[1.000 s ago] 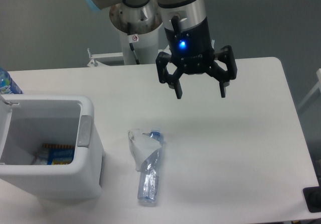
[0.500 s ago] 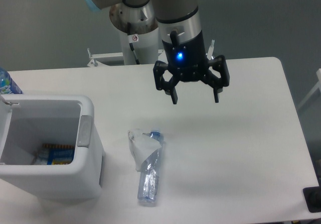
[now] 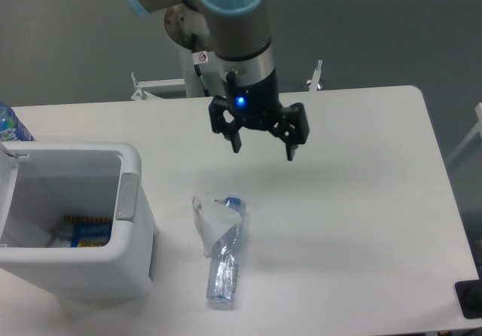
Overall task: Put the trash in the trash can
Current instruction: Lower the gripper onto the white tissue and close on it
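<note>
The trash lies on the white table in front of me: a wrinkly clear plastic bag (image 3: 211, 221) draped over the upper part of a slim clear bottle (image 3: 225, 271) with a blue cap (image 3: 233, 200). The white trash can (image 3: 132, 223) stands at the left, lid open, with some items at its bottom. My gripper (image 3: 262, 147) hangs open above the table, behind the trash and a little to its right, holding nothing.
A bottle with a blue-and-white label (image 3: 10, 123) peeks in at the far left edge behind the trash can. A small black object (image 3: 471, 298) sits at the table's right front corner. The arm's base (image 3: 203, 57) stands behind the table.
My gripper has moved left and slightly down toward the trash, staying open. The bag, bottle and trash can have not moved.
</note>
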